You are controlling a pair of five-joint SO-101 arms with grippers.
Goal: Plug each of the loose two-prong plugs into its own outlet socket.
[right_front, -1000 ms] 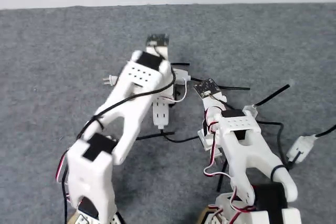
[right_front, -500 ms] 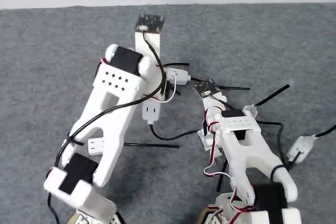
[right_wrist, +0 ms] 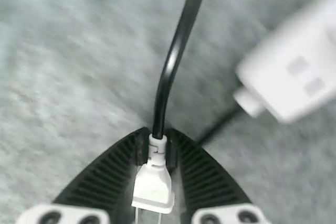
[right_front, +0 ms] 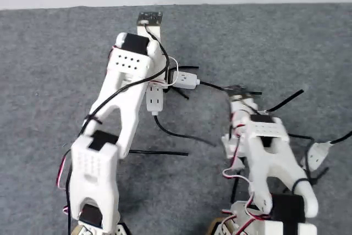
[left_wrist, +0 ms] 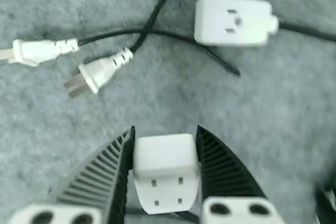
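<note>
Two arms, two loads. Left gripper point(left_wrist: 164, 139) pinching a white plastic outlet socket point(left_wrist: 166, 174) across its flat sides. Ribbed black jaws pressed against the housing, slotted face up and uncovered, likely to leave room for pushing a plug in from above.

Right gripper point(right_wrist: 156, 137) clamped on a white moulded two-prong plug point(right_wrist: 153, 184) by its body. Glossy black cord point(right_wrist: 176, 61) running straight out past the fingertips, prongs pointing back toward the wrist. Probably a hold for carrying, and in need of turning before any insertion.

Ahead of the left gripper, on the grey carpeted tabletop point(left_wrist: 273, 129): a loose white two-prong plug point(left_wrist: 97, 74) and a second loose plug point(left_wrist: 39, 52) just beside it, cords crossing. Beyond those, a white three-hole socket block point(left_wrist: 233, 20). Ahead of the right gripper and off to one side, apart from the held plug: a blurred white socket housing point(right_wrist: 294, 82).

Supplied by the wrist views: grip detail, slot faces, prongs. Supplied by the high view instead: the layout. Left arm point(right_front: 132, 81) stretched far out, held socket jutting from under its wrist. Right arm point(right_front: 269, 147) drawn in nearer its base, with a small white connector point(right_front: 316, 155) lying well apart from both grippers.
</note>
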